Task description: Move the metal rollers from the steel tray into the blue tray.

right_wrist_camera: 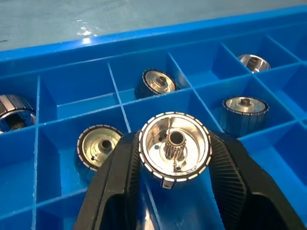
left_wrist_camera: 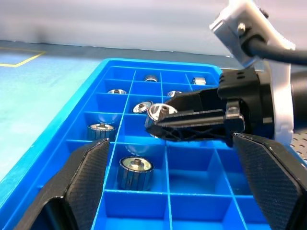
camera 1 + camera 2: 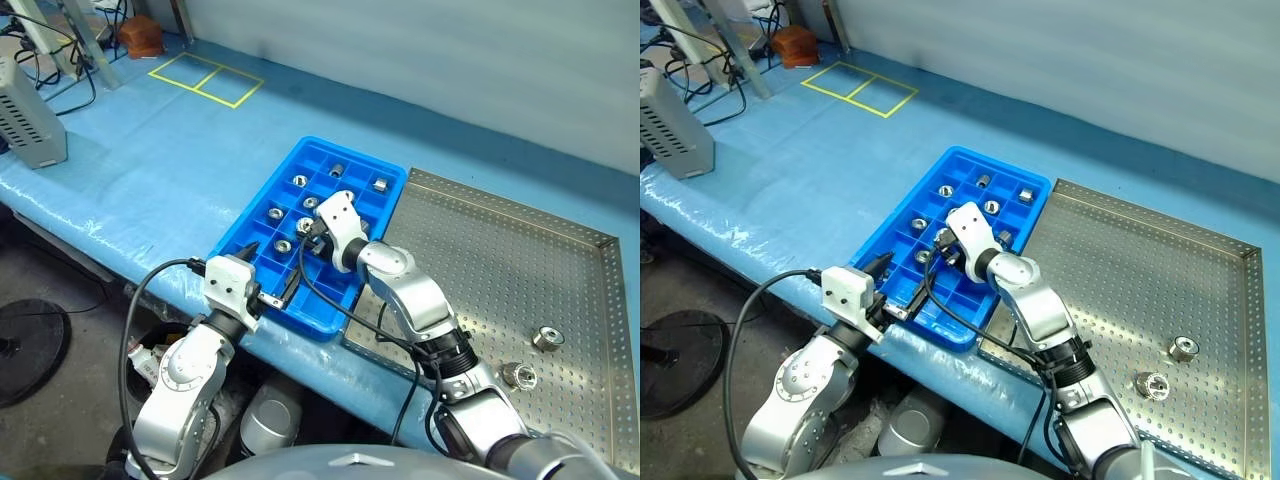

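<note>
We note a desk covered in blue sheeting, carrying the steel tray on the robot's right and the blue tray just beside it on the left, their edges close together.

On the steel tray's perforated base we count two metal rollers near its front right part, close to each other but apart. In the blue tray several rollers sit one to a compartment, mostly in the far and middle rows.

The right pincer hangs over the middle of the blue tray, pinching one roller between its two fingers; the roller's open face with a small toothed hub shows in the wrist view.

The left pincer stands spread wide and holds nothing, at the near end of the blue tray, level and pointing toward the right pincer.
</note>
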Action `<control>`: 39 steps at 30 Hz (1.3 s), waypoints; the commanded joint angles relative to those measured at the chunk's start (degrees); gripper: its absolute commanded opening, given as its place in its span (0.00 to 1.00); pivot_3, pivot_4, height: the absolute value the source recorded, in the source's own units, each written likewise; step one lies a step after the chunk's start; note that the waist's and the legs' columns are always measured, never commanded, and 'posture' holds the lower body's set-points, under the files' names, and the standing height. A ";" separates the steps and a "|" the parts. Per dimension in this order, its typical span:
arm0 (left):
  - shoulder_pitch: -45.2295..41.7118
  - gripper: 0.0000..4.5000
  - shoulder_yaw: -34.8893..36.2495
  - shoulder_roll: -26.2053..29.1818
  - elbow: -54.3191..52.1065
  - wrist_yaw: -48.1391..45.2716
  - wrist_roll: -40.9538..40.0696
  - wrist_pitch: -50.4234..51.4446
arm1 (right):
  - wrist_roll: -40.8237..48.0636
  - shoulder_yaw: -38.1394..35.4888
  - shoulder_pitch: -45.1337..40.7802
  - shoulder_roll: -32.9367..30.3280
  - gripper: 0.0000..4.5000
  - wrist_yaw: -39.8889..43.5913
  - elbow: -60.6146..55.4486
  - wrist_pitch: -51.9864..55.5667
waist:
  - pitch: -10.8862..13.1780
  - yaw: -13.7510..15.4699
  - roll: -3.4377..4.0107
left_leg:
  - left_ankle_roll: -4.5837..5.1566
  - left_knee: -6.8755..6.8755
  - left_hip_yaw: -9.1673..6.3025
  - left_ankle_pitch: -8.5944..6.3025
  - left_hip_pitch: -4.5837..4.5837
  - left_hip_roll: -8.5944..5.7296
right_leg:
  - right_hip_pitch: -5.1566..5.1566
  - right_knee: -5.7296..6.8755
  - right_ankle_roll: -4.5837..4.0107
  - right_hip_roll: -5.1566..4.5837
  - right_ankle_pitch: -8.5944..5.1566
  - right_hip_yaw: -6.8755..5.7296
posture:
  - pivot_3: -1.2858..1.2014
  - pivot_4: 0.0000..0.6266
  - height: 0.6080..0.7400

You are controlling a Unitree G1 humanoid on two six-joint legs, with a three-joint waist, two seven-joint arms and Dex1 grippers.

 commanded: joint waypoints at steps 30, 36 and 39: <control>-6.61 1.00 -6.12 3.13 3.12 -7.02 -1.12 0.06 | -0.17 -9.13 9.01 -0.76 0.99 -8.95 -18.80 7.25 | -0.11 -3.71 0.11 | 0.00 0.18 -0.05 0.00 -0.01 -0.01 | 0.12 0.03 0.01 0.00 0.01 -0.04 | 0.62 0.24 1.00; -12.15 1.00 -10.96 4.37 7.68 -14.69 -2.18 -0.76 | -2.01 -17.38 16.11 -0.91 0.99 -16.10 -29.74 13.22 | -0.26 -10.37 0.37 | 0.01 0.25 -0.04 0.01 0.00 -0.04 | 0.20 0.00 0.05 -0.04 0.05 0.00 | 0.57 0.24 1.00; -14.44 1.00 -12.49 4.03 9.87 -17.33 -2.82 -1.07 | -3.05 -19.98 18.60 0.57 0.99 -19.74 -32.78 15.93 | -0.37 -15.78 0.54 | 0.03 0.25 -0.10 0.01 0.06 -0.04 | 0.27 0.02 0.04 -0.02 0.06 0.01 | 0.55 0.24 1.00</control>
